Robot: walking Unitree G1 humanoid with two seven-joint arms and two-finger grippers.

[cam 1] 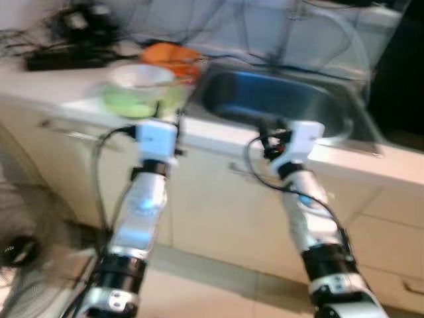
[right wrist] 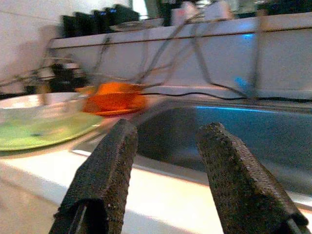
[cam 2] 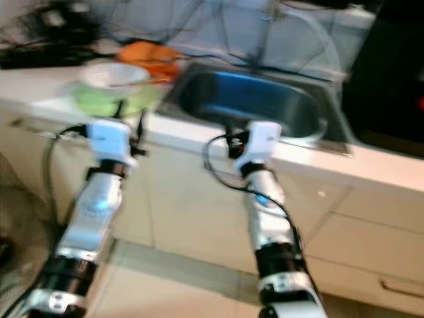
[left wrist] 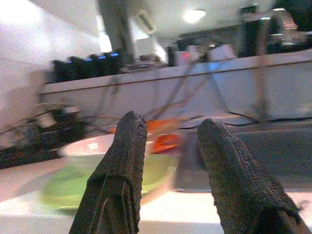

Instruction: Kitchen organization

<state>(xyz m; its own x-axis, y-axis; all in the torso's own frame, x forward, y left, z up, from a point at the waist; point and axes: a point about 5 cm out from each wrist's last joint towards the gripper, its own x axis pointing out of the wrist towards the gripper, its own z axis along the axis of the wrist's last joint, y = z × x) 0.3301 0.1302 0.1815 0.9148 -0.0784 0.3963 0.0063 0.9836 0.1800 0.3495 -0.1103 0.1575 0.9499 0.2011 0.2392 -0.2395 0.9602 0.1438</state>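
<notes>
A white bowl (cam 1: 141, 76) sits on a green plate (cam 1: 136, 101) on the bench (cam 1: 218, 132), left of the sink (cam 1: 278, 103), an orange dish (cam 1: 173, 58) behind. They look hard, slick and breakable; I'd grip the plate's rim. My left end effector (left wrist: 168, 161) and right end effector (right wrist: 168, 161) hang empty, fingers apart, near the bench edge.

2 silver arms (cam 2: 99, 192) reach toward the sink (cam 2: 248, 99) (blurred) and green plate (cam 2: 112, 98).
</notes>
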